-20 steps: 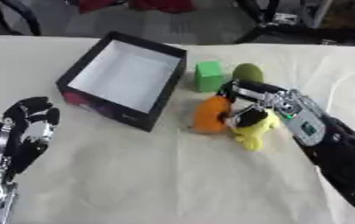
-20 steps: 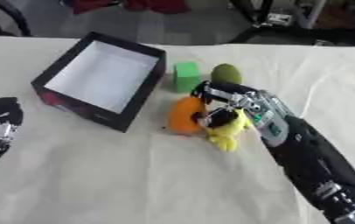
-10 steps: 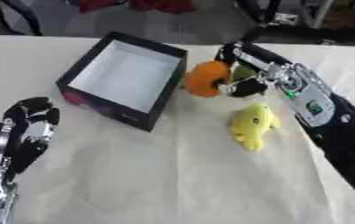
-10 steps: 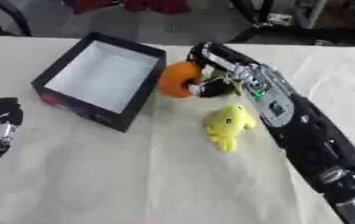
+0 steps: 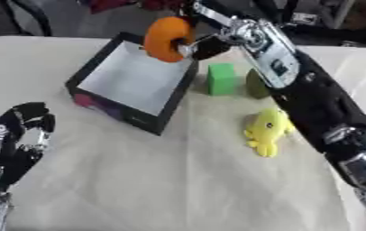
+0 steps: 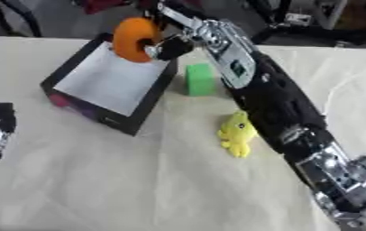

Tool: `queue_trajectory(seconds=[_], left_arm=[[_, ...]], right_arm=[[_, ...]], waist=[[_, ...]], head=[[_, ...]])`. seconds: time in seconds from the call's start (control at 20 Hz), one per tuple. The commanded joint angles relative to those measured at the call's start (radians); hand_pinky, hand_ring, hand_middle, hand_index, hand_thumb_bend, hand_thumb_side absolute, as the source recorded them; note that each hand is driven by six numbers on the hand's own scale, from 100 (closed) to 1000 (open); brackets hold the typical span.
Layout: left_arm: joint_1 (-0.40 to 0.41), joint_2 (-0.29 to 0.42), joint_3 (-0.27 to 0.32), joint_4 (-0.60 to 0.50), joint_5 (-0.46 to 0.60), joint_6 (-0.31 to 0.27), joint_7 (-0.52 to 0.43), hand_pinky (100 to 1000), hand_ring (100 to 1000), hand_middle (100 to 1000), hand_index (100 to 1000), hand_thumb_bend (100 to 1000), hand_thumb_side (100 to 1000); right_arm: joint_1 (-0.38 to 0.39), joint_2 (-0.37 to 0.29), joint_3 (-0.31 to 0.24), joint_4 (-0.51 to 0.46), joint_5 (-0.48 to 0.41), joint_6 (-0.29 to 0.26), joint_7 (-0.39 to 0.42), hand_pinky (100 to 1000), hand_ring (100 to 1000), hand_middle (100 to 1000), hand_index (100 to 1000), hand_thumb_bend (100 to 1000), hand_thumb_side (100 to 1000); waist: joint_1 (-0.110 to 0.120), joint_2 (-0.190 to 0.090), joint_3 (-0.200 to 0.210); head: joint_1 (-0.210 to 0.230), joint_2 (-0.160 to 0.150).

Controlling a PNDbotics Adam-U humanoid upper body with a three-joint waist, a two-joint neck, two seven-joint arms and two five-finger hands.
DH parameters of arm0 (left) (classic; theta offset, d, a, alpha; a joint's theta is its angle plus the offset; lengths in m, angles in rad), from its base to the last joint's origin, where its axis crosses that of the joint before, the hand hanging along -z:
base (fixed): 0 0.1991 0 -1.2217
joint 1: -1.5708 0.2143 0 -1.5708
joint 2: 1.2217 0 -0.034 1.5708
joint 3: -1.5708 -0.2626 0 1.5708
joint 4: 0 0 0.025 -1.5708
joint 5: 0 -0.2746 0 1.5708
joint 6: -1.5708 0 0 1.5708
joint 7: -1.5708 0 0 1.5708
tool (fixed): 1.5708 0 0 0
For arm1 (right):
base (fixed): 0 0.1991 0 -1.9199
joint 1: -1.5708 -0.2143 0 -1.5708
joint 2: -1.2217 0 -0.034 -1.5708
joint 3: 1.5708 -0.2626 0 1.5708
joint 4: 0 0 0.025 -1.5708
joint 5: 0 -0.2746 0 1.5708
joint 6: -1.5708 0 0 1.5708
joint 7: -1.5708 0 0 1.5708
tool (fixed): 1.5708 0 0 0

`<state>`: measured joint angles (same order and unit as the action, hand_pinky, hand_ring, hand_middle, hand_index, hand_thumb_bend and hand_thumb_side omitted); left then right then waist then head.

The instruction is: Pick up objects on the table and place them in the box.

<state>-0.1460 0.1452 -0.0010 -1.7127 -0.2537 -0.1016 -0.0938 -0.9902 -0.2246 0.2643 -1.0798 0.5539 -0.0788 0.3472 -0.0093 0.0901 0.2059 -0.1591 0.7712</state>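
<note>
two hands are showing. going left to right: the left hand (image 5: 16, 140) is sitting idle near the lower left corner over the table (image 5: 162, 180), its fingers up and gently curled, grasping nothing and touching none of the objects.

next, the box (image 5: 99, 97) is lying on the cream cloth at the upper left, black outside with a white floor and a purplish patch on its near wall; its inside is looking bare from this angle.

above the box's far right corner, the orange object (image 5: 167, 38), round, is hanging in the air, clear of the table. the right hand (image 5: 206, 43) is grasping it, fingers curled round its right side, with the arm coming in from the lower right and stretching up across the scene.

just right of the box, the green block (image 5: 221, 78) is standing on the cloth. beside it a darker olive-green object (image 5: 255, 84) is peeking out, mostly hidden by the right arm.

nearer the camera, the yellow plush toy (image 5: 267, 131) is lying on the table, close against the arm's left edge.
</note>
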Motion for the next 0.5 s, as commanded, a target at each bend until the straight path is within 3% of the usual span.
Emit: queue_trajectory(seconds=[0.05,0.3,0.4,0.5], left_arm=[[-0.02,-0.003,-0.013,-0.009,0.006,-0.006,-0.017,790,788,745,691,352,611],[-0.033,-0.011,-0.02,-0.01,0.012,-0.008,-0.027,789,786,742,691,353,610],[-0.036,-0.013,-0.021,-0.01,0.014,-0.009,-0.028,788,785,742,692,353,610],[-0.038,-0.014,-0.022,-0.01,0.015,-0.008,-0.029,787,784,741,692,350,611]], right_arm=[[-0.043,0.044,-0.044,0.077,0.056,0.036,-0.015,692,651,639,599,100,190],[-0.066,0.1,-0.056,0.215,0.141,-0.002,-0.07,699,662,655,758,148,242],[-0.066,0.119,-0.056,0.266,0.173,-0.03,-0.091,699,664,659,783,199,289],[-0.061,0.133,-0.055,0.305,0.206,-0.056,-0.108,707,675,672,816,310,392]], waist=[[0.016,-0.001,0.012],[0.017,0.005,0.036],[0.017,0.007,0.039],[0.016,0.008,0.041]], head=[[-0.038,-0.001],[-0.072,-0.001],[-0.083,-0.001],[-0.09,-0.001]])
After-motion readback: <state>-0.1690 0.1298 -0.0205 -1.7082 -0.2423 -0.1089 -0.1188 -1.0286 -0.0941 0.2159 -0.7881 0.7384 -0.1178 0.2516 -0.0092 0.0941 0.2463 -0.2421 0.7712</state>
